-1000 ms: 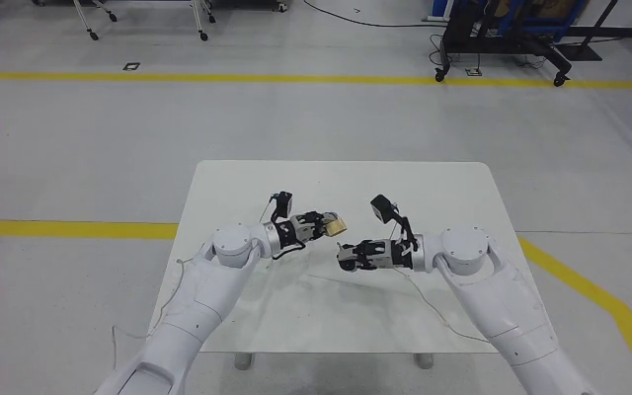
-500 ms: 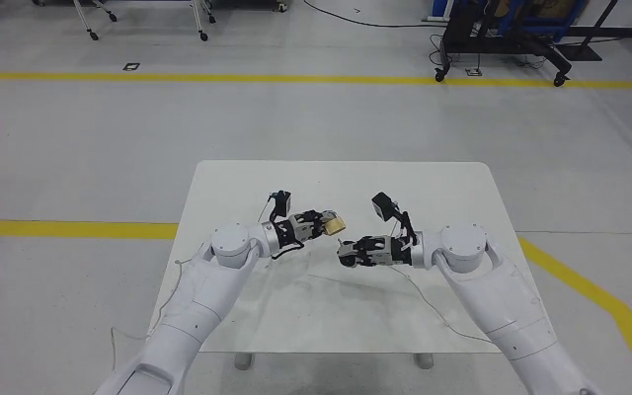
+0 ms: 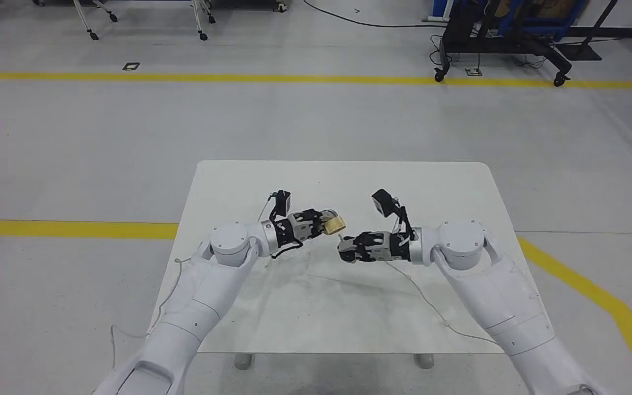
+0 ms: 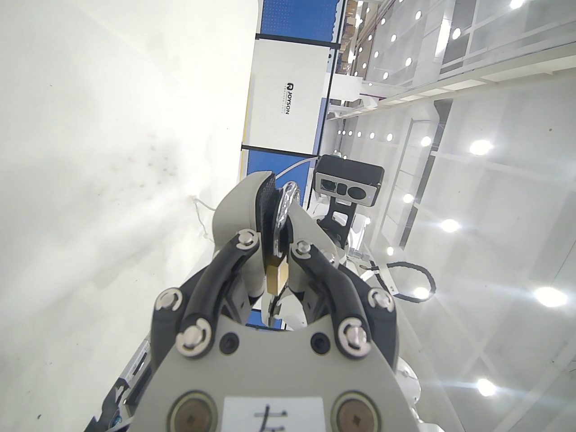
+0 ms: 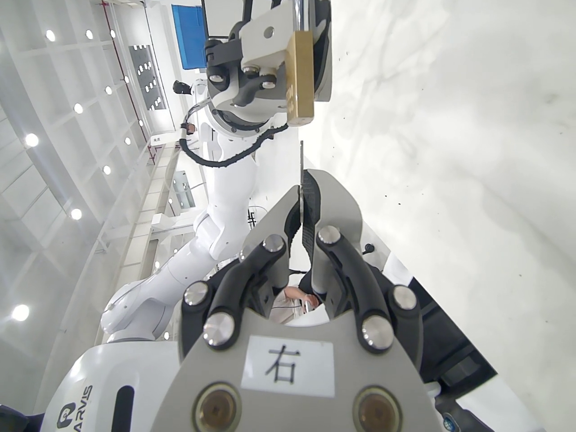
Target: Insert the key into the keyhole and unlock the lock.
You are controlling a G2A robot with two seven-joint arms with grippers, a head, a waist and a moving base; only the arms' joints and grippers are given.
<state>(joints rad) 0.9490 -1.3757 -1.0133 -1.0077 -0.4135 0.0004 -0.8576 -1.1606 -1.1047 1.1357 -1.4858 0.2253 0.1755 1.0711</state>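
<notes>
The left pincer (image 3: 321,224) grips the small brass padlock with the silver shackle (image 5: 300,78) by its shackle end. It is held above the middle of the white bench (image 3: 425,188), its bottom face turned toward the right pincer (image 5: 300,197). That one pinches the thin flat metal key (image 5: 300,168), whose tip is near the face but apart from it. Line the blade up with the keyhole, push straight along the lock's axis, then twist gently.

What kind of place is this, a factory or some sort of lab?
Probably a large industrial hall used for robot testing: yellow lines painted on the bare floor, a high ceiling with rows of lights, and one white table in the middle.
</notes>
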